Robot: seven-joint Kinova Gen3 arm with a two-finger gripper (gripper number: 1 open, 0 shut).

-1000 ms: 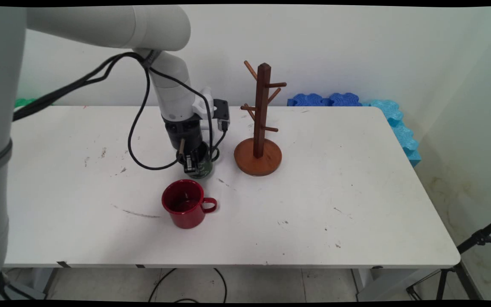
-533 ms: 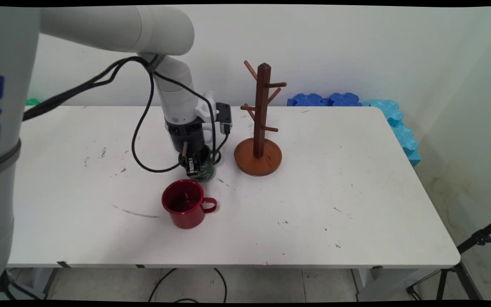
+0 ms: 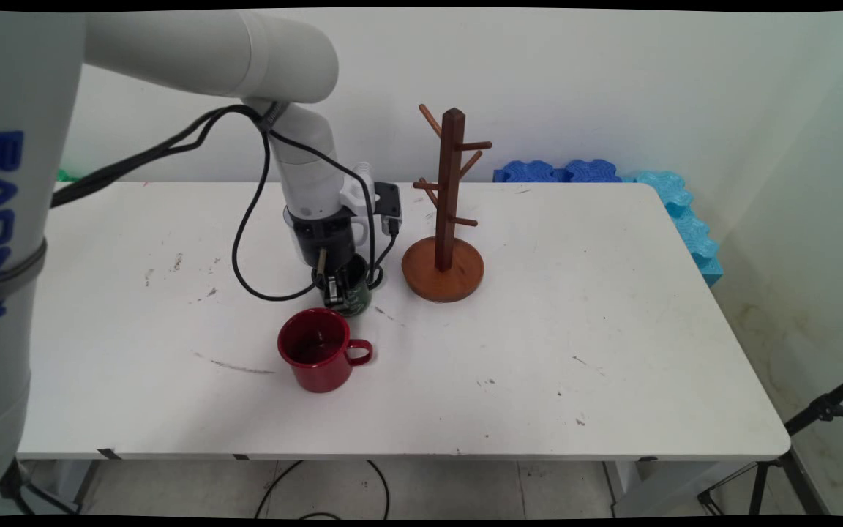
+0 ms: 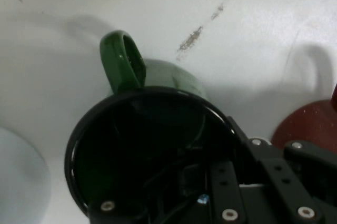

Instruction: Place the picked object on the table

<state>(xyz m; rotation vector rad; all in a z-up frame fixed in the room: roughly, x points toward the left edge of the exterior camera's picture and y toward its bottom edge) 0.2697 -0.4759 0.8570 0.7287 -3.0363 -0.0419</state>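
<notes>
The black gripper (image 3: 334, 289) is pinching the rim of a dark green mug (image 4: 152, 145), one finger inside and one outside, the mug just left of the wooden mug tree (image 3: 445, 212) on the white table (image 3: 612, 329), a red mug (image 3: 319, 350) nearer the camera

— What is found on the table (image 3: 612, 329), and where?

— A mug tree (image 3: 445, 219) is set toward the back, just right of the middle. To its left a mug (image 3: 354, 293) is stood, with the hand (image 3: 334, 287) placed at its rim from above and the arm's cables hung to the left of it.

— And nearer the front?

— A second mug (image 3: 319, 350) is placed just before the first, its handle turned right. Foam tiles (image 3: 612, 176) are seen behind the table's far right corner, and a tripod (image 3: 817, 424) beyond its right edge.
</notes>
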